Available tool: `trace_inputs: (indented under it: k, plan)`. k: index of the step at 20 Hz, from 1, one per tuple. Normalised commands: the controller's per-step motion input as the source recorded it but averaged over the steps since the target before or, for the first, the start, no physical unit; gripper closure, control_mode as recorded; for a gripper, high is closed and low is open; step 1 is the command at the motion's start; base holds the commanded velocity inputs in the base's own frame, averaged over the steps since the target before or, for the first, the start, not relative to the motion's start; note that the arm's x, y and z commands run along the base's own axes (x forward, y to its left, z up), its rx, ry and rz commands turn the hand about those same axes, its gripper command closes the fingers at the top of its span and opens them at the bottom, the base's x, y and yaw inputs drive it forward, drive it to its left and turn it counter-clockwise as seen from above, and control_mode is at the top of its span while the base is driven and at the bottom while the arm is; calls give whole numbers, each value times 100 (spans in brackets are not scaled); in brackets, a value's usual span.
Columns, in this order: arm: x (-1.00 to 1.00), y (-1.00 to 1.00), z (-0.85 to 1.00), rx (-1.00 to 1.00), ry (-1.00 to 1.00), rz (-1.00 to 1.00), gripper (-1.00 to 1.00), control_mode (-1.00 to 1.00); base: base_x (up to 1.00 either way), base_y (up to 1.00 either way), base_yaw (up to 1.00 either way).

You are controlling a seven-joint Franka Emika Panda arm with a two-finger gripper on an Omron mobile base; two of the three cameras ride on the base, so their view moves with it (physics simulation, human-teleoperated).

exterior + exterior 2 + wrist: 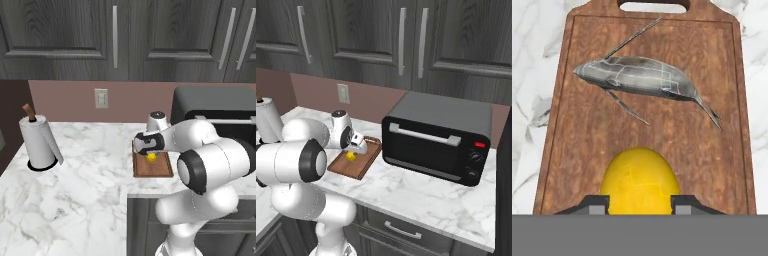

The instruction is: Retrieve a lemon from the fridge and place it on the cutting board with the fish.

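You're at the placing step: the gripper (pixel 150 153) hangs low over the cutting board (pixel 162 170) w/ the lemon (pixel 640 181) clamped between its fingers (pixel 594 204), one dark tip on each side of the fruit. Fridge part looks done, judging by where the lemon is now.

From the hand view, the lemon sits around the middle of the board, w/ the fish (pixel 639 79) lying further up toward the handle cutout, well apart from the fruit. In the right base view the lemon (pixel 350 156) shows yellow just under the hand, over the board (pixel 363 164), left of the toaster oven (pixel 437 137). Can't tell if the lemon's underside is touching the wood or just above it.

Next move, I'd say: ease down till it rests, then let the jaws go and lift straight up. It's round, so it may roll when freed; keep the release gentle and low. Stay clear of the fish so you don't nudge it. Paper towel roll (pixel 39 141) is far left on the counter (pixel 75 200), no concern
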Motion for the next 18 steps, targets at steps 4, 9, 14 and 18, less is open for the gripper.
trace_inputs:
  k: [4, 9, 14, 18]
  plan:
    - [0, 0, 0, 0, 0, 0, -100, -100, 0, 0, 0]
    - [0, 0, 0, 0, 0, 0, -100, -100, 0, 0, 0]
    - [0, 0, 0, 0, 0, 0, -100, -100, 0, 0, 0]
    - [0, 0, 0, 0, 0, 0, -100, -100, 0, 0, 0]
